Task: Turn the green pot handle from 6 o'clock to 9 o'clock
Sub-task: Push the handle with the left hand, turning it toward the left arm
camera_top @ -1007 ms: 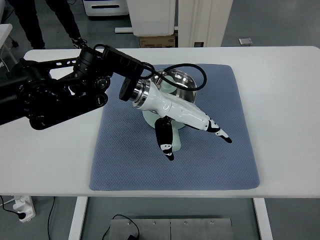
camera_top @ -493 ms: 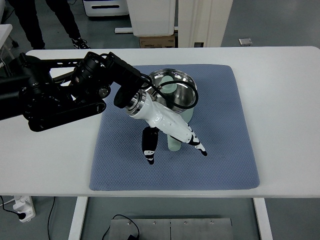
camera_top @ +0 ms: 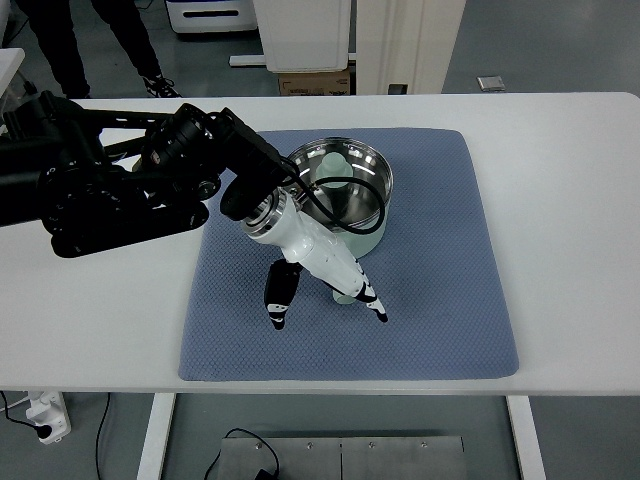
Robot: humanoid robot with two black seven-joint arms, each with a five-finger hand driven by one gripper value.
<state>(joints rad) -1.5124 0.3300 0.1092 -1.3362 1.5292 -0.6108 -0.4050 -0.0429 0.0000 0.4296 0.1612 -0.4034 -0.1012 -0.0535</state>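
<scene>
1. We see the green pot sitting on the blue mat, toward the mat's 12 o'clock half, approx centre of the white table.
2. Pot handle points to 6 o'clock, pale green stub just showing under the hand. So no rotation done yet, as far as we can judge.
3. Our left hand comes in from 9 o'clock, over the pot's 7 o'clock side. Fingers are spread apart, holding nothing: thumb hangs at the handle's 9 o'clock side, the other fingers lie over the handle w/ tips past it.
4. Whether any finger touches the handle, we can't tell.
5. Right hand not in view.
6. Left to do, in our judgement: whole quarter turn, i.e. push or grip the handle and sweep it clockwise round to 9 o'clock.
7. A person's legs show at 11 o'clock, beyond the table.
</scene>
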